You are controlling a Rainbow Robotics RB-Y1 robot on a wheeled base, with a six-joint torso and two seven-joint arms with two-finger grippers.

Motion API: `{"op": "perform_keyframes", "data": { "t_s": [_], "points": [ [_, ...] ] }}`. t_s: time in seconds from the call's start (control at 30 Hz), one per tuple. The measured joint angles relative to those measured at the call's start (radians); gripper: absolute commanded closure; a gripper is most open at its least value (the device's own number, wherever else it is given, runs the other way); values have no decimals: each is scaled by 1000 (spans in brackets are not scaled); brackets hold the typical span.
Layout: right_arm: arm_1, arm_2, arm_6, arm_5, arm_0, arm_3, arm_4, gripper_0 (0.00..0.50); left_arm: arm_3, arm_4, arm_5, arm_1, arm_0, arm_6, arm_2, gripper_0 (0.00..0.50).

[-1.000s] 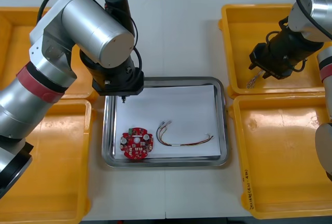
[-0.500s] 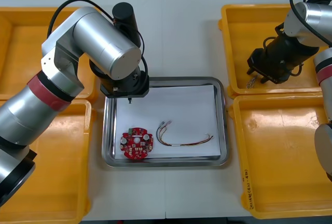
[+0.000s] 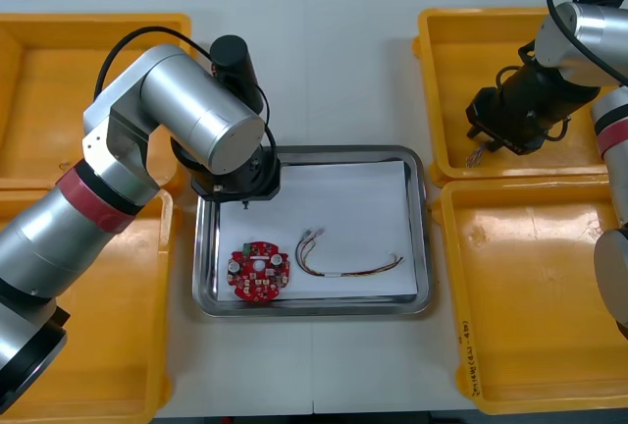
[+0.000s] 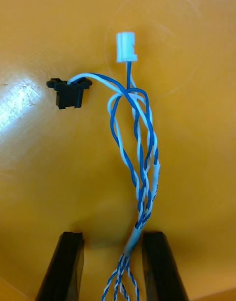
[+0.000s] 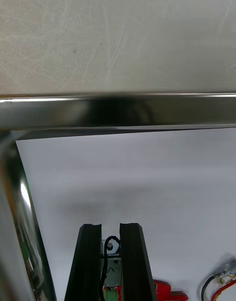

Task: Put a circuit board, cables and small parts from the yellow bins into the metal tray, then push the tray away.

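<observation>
Blue-white cable (image 4: 146, 180) lies in the upper-right bin (image 3: 461, 71) between the right gripper's (image 4: 112, 237) spread fingers: seemingly the pickup step, calling next for closing and lifting. Over the tray's (image 3: 334, 152) upper-left corner hangs the left gripper (image 5: 110, 227), fingers pinched close.

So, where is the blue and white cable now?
The cable lies in the far right bin, by the wall nearest the tray, under the right gripper. It passes between that gripper's open fingers.
</observation>
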Motion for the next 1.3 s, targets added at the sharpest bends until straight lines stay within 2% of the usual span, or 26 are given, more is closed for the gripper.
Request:
{"op": "perform_keyframes", "data": {
  "t_s": [0.03, 0.1, 0.13, 0.17, 0.43, 0.47, 0.5, 0.57, 0.63, 0.67, 0.7, 0.73, 0.93, 1.03, 1.17, 1.3],
  "points": [
    [0, 0, 0, -4, 0, 2, -2, 346, 0, -4, -3, -1, 4, 0, 0, 500],
    [0, 0, 0, -6, -1, 5, -3, 411, 0, -20, -8, -6, 13, 0, 0, 500],
    [0, 0, 0, -6, -1, 6, -4, 485, 0, -29, -9, -9, 17, 0, 0, 500],
    [0, 0, 0, -6, -2, 7, -4, 500, 0, -37, -10, -13, 23, 0, 0, 500],
    [0, 1, 0, -16, -13, 32, -5, 500, 0, -59, -18, -31, 34, 0, 0, 500],
    [0, 1, 0, -19, -14, 32, -5, 500, 0, -59, -18, -32, 34, 0, 0, 486],
    [0, 1, 0, -20, -15, 33, -6, 500, 0, -59, -18, -32, 34, 0, 0, 462],
    [0, 1, 0, -21, -16, 33, -6, 500, 0, -59, -18, -32, 34, 0, 0, 358],
    [0, 1, 0, -21, -16, 33, -7, 500, 0, -59, -18, -32, 34, 0, 0, 176],
    [0, 1, 0, -21, -17, 33, -8, 500, 0, -59, -18, -32, 34, 0, 0, 125],
    [-1, 1, 0, -18, -18, 32, -10, 500, 0, -59, -18, -32, 34, 0, 0, 35],
    [-1, 1, 0, -13, -19, 30, -14, 500, 0, -59, -19, -32, 34, 0, 0, 5],
    [-2, 10, 6, 125, -18, -49, -25, 500, 0, -59, -19, -32, 34, -1, 0, 0],
    [-4, 14, 52, 181, -18, -115, -30, 500, -2, -59, -12, -32, 34, -1, 0, 0],
    [-7, 14, 148, 243, -18, -183, -46, 500, -35, -59, 49, -32, 34, -1, 13, 0],
    [-14, 15, 174, 287, -18, -232, -73, 500, -106, -58, 120, -32, 35, -1, 52, 0]
  ]
}}
